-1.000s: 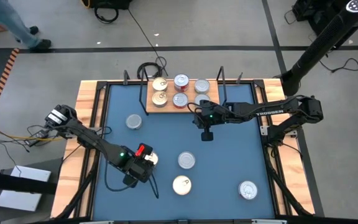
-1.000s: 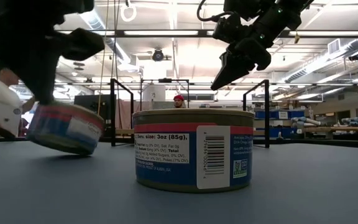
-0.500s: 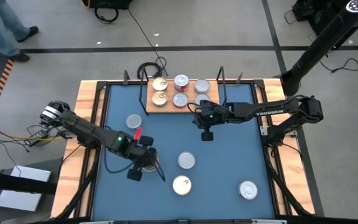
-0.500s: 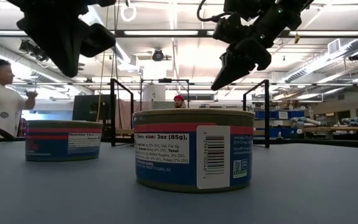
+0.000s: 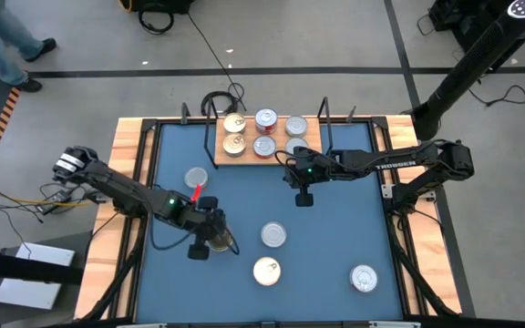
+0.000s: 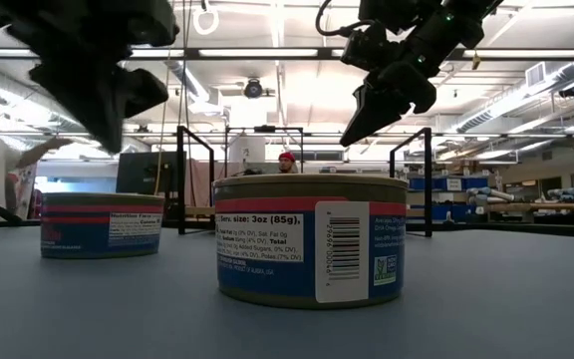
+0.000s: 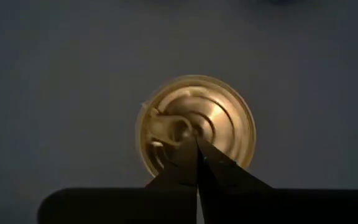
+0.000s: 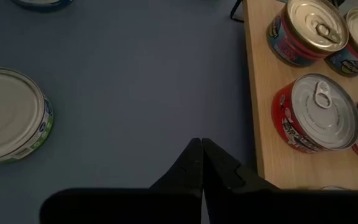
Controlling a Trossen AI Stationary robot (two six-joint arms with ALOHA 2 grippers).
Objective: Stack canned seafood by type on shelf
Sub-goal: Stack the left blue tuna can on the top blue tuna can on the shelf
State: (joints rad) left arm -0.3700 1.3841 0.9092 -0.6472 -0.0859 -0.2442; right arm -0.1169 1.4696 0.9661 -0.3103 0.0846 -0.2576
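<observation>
High view: six cans on shelf.

Overhead view was evenly lit, sharp, shadows soft. Low view was backlit by ceiling strip lights: left arm read as blurred dark silhouette, near can sharp, room behind soft. Left wrist view was dim and murky, gold can soft-focus with mild glare on lid. Right wrist view was brighter, highlights on silver lids, fingers black, no detail.
</observation>
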